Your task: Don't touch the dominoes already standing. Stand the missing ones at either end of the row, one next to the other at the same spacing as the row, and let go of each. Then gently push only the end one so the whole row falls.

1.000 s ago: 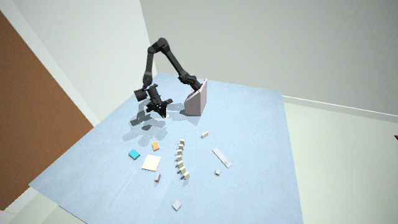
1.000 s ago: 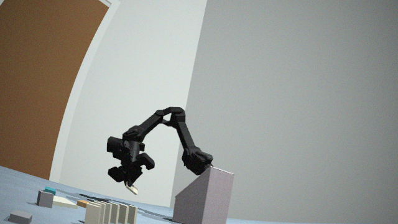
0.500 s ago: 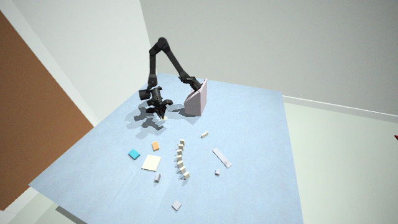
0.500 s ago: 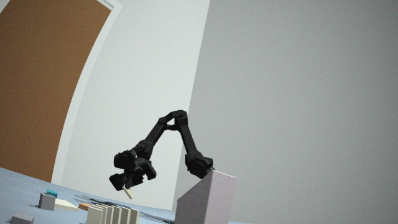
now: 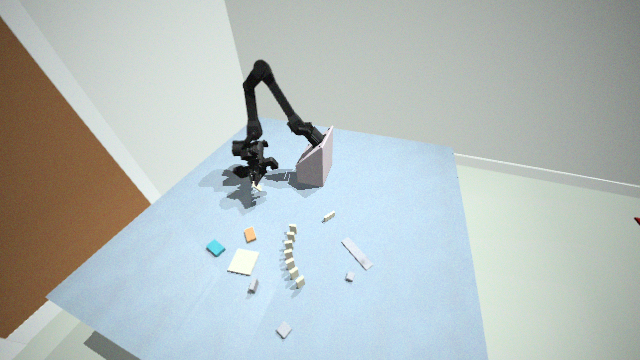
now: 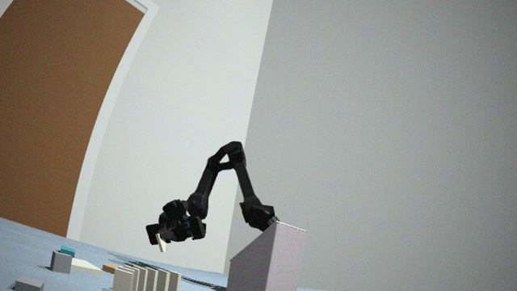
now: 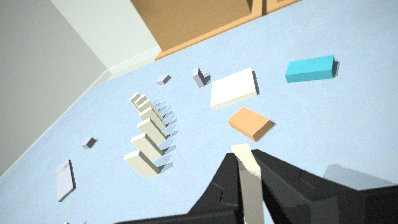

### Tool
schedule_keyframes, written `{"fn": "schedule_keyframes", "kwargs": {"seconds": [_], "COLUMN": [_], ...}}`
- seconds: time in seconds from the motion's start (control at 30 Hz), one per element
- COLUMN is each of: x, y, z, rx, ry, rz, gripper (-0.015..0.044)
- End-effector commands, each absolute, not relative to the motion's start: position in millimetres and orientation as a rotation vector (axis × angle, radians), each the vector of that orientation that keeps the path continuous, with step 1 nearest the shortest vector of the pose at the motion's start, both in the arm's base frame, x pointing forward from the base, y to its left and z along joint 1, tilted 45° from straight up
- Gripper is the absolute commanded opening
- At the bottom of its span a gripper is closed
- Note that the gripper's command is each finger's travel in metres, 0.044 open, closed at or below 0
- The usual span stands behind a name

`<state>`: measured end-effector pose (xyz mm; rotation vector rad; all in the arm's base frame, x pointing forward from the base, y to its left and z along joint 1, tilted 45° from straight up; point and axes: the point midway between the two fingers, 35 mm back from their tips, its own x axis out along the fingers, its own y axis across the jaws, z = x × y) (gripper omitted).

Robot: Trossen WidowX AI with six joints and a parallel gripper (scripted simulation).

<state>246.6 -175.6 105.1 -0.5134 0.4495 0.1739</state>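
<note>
Several cream dominoes (image 5: 288,254) (image 6: 123,280) (image 7: 141,164) stand in a slightly curved row. Another cream domino (image 5: 329,216) lies on the table to the right of the row's arm-side end. My gripper (image 5: 256,184) (image 6: 159,236) (image 7: 242,159) is shut on a cream domino (image 5: 257,188) (image 6: 161,244) (image 7: 251,185), held above the table, to the left of the arm's base and away from the row. The held domino looks tilted in the exterior view. Its part between the fingers is hidden.
Left of the row lie an orange block (image 5: 250,234) (image 7: 250,123), a teal block (image 5: 215,248) (image 7: 311,69), a cream slab (image 5: 243,262) (image 7: 234,89) and a grey block (image 5: 253,286) (image 7: 199,77). A long grey strip (image 5: 357,253) (image 7: 65,181) and small grey block (image 5: 350,276) (image 7: 89,143) lie right.
</note>
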Motion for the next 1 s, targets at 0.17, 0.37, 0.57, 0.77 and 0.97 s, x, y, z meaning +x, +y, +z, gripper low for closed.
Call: {"fn": "schedule_keyframes", "kwargs": {"seconds": [0.17,0.37,0.57,0.77,0.97], "x": [229.7,214.3,207.3,207.3,207.3], "y": [-172.4,-167.9,-165.1,-165.1,-165.1], "z": [120.0,131.2,135.7,135.7,135.7], "rx": [-0.637,-0.746,-0.794,-0.794,-0.794], "ry": [0.246,0.105,0.049,0.049,0.049], "rz": [0.190,0.194,0.194,0.194,0.194], "gripper": [0.0026,0.0026,0.0026,0.0026,0.0026]}}
